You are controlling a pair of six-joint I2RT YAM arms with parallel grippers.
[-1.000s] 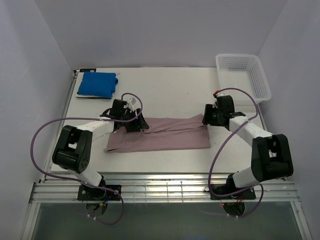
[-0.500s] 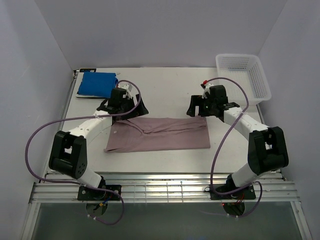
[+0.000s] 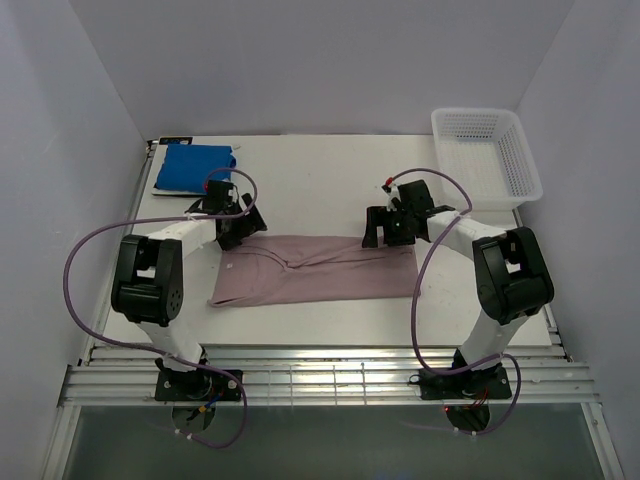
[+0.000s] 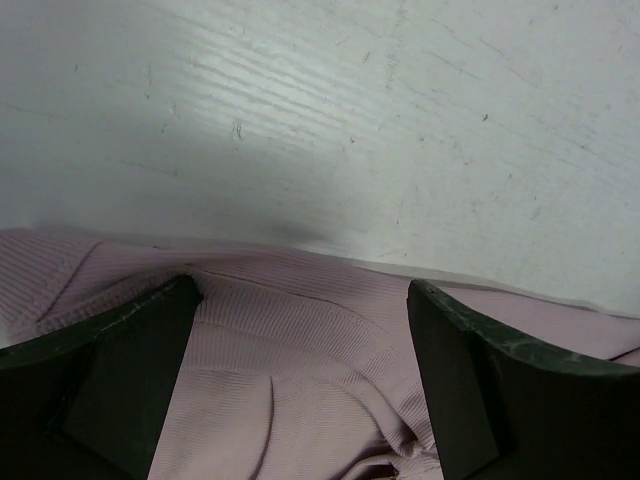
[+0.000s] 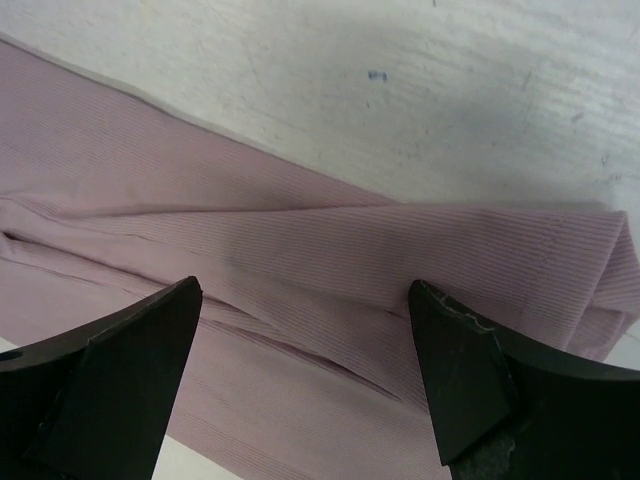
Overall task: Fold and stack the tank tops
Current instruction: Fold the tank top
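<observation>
The dusty pink-mauve tank top lies flat on the white table as a long folded strip. It fills the lower part of the left wrist view and the right wrist view. My left gripper is open and empty over the strip's far left corner. My right gripper is open and empty over its far right corner. The bright blue tank top lies folded at the far left corner of the table. The striped tank top is out of view.
A white lattice basket stands at the far right corner. White walls close in the table on three sides. A metal rail runs along the near edge by the arm bases.
Both arms swung away from the cloth and came back over its far edge, the left gripper now further left and the right gripper further left. The pink top has not moved.
</observation>
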